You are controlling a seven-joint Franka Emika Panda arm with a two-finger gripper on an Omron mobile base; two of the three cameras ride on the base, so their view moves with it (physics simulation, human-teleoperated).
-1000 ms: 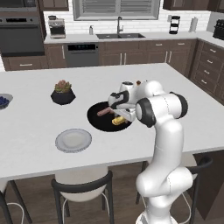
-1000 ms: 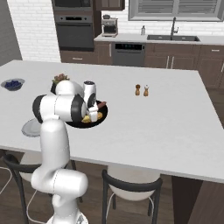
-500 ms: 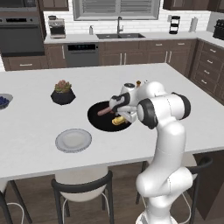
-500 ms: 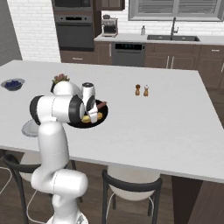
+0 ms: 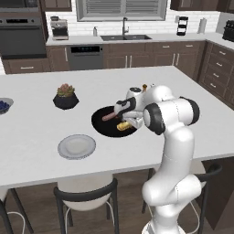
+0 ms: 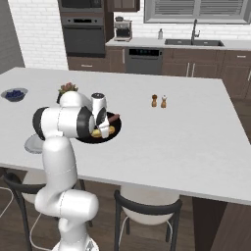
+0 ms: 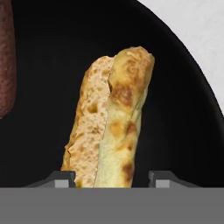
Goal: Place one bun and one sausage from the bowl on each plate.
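Counter (image 5: 192,98): bowl (image 5: 101,126) near the middle, holding a bun (image 5: 123,125) and, just behind it, a sausage (image 5: 109,116). Plate (image 5: 77,146) in front of the bowl, to its left, near the front edge. Plant pot (image 5: 66,97) behind and left of the bowl. Berry bowl (image 5: 3,105) at far left. Two shakers (image 6: 159,101) well right of the bowl.

Place: a home kitchen.
Island: white counter (image 5: 55,105) with stools (image 5: 84,194) at 6 o'clock.
Back wall, 12 o'clock: sink faucet (image 5: 124,26), dishwasher (image 5: 85,56), dark cabinets (image 5: 151,55).
10 o'clock: built-in oven (image 5: 22,40), coffee maker (image 5: 59,29).
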